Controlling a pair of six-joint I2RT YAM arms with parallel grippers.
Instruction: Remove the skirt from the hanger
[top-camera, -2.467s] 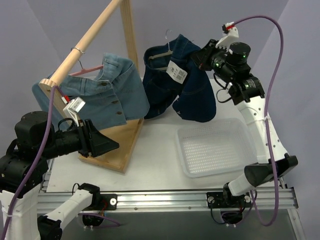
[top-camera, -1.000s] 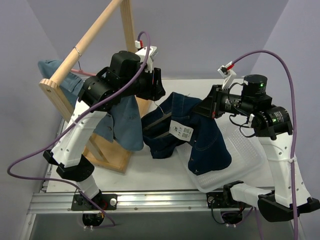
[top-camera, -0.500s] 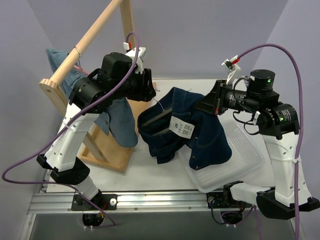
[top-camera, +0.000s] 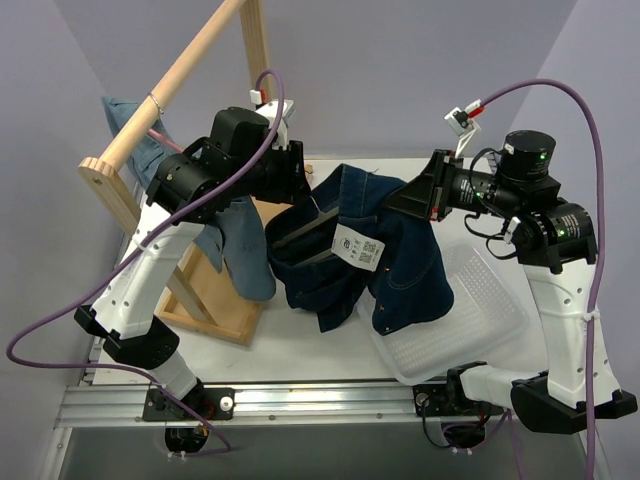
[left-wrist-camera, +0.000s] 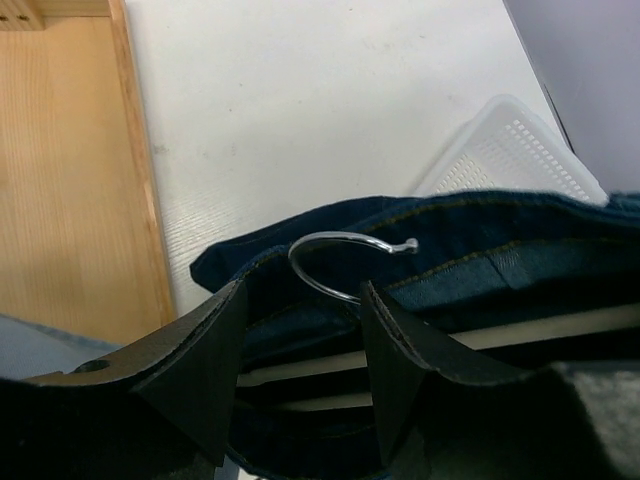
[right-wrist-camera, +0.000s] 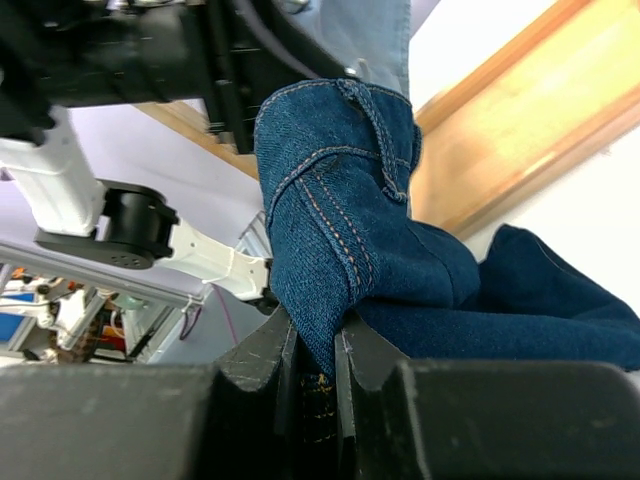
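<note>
The right gripper (right-wrist-camera: 312, 348) was clenched on the dark denim skirt (right-wrist-camera: 340, 220); the left gripper (left-wrist-camera: 298, 320) stood released, the hanger hook (left-wrist-camera: 345, 240) between its fingers

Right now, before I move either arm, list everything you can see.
dark denim skirt: 1, dark blue, hanging over the table's middle
hanger: 1, pale bars and metal hook, inside the skirt's waist
tag: 1, white, on the skirt
light denim garment: 1, light blue, hanging from the rack
wooden rack: 1, natural wood, table's left side
tray: 1, white, perforated, table's right side, partly under the skirt
table: 1, white
cables: 2, purple, one on each arm
left gripper: 1, black, open, one finger either side of the hanger's hook
right gripper: 1, black, shut on the skirt's edge
</note>
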